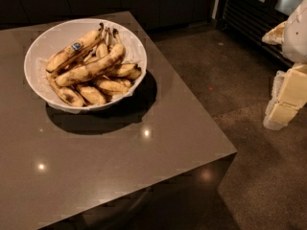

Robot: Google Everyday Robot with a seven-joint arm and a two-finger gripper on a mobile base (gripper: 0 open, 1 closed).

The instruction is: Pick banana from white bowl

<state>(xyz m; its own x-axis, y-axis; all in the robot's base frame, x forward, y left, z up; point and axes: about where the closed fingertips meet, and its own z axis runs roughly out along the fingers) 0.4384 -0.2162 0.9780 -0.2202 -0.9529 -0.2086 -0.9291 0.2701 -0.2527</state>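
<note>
1. The cream, blocky end effector [288,97] is seen at the right edge, off the glossy brown worktop [144,171]; its state cannot be told
2. Spotted yellow bananas [91,68] are piled in the wide white bowl [38,56]
3. The bowl is set far left on the worktop

white bowl [38,56] plain white | bananas [91,67] yellow, brown-spotted | table [120,171] grey-brown | gripper [287,99] cream, right edge

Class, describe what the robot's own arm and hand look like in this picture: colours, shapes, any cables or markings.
The arm at the right edge of the view has a rounded white shell. Below it, the hand, out over the floor beside the table, is made of blocky cream-yellow segments with a paler piece lowest. No cables or markings are visible.
</note>
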